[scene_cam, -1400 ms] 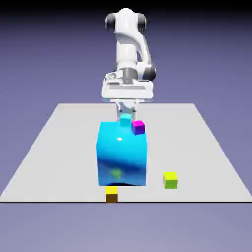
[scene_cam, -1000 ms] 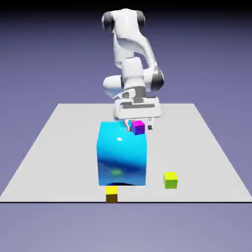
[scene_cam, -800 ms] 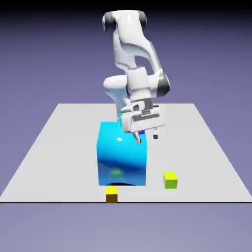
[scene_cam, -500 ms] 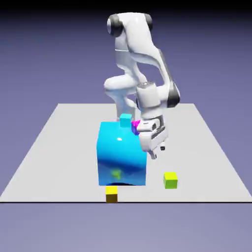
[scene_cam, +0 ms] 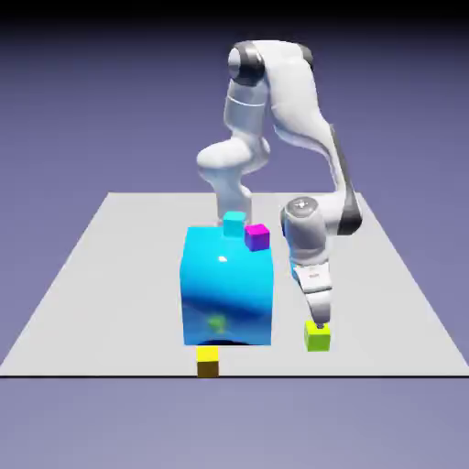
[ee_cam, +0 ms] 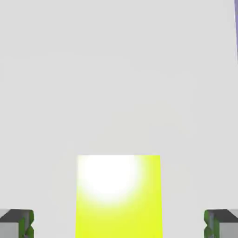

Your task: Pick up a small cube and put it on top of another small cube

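The small lime yellow-green cube point(scene_cam: 318, 337) rests on the grey table point(scene_cam: 101, 275) near the front edge, to the exterior view's right of the big blue cube. My gripper point(scene_cam: 318, 321) hangs just above it, pointing down. In the hand view the lime cube point(ee_cam: 118, 197) fills the lower middle, and one grey fingertip point(ee_cam: 16, 223) shows far off on each side of it, so the gripper is open and touches nothing.
The big glossy blue cube point(scene_cam: 228, 286) stands mid-table. On top of it sit a small cyan cube point(scene_cam: 234, 222) and a magenta cube point(scene_cam: 257, 236). A yellow cube with a brownish face point(scene_cam: 208, 360) lies at the table's front edge.
The arm swung from behind the blue cube toward the exterior view's right and came down over the lime cube. No cube has moved.
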